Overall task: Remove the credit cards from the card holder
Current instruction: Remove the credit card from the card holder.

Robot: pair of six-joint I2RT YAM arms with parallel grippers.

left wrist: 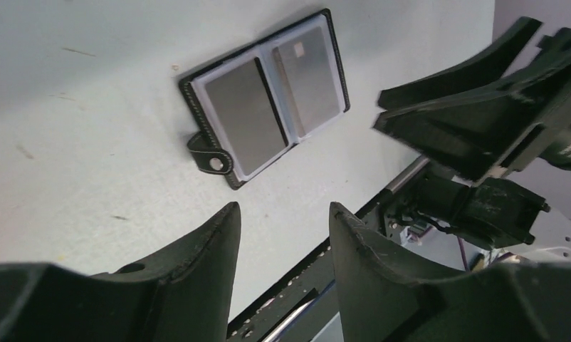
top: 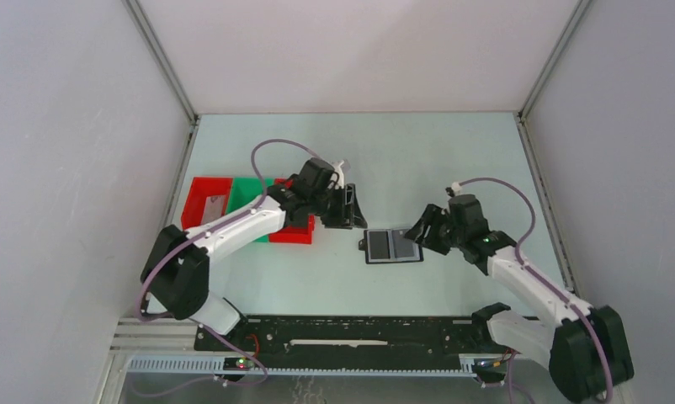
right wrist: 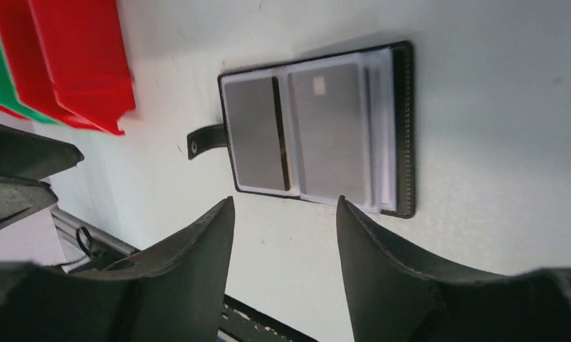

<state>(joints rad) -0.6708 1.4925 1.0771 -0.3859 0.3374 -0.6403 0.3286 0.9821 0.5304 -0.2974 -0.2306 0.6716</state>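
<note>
The black card holder [top: 392,246] lies open and flat on the table between my two arms, its tab pointing left. Two grey credit cards sit in its clear sleeves, one per panel [left wrist: 245,116] [left wrist: 310,68]; the right wrist view shows them too [right wrist: 253,133] [right wrist: 330,130]. My left gripper [top: 344,209] is open and empty, above the table to the holder's upper left [left wrist: 283,208]. My right gripper [top: 422,229] is open and empty, above the holder's right side [right wrist: 285,201]. Neither gripper touches the holder.
Red trays [top: 206,202] and a green tray [top: 250,194] stand at the left under my left arm; a red tray edge shows in the right wrist view [right wrist: 76,57]. A black rail [top: 351,332] runs along the near table edge. Enclosure walls stand on both sides.
</note>
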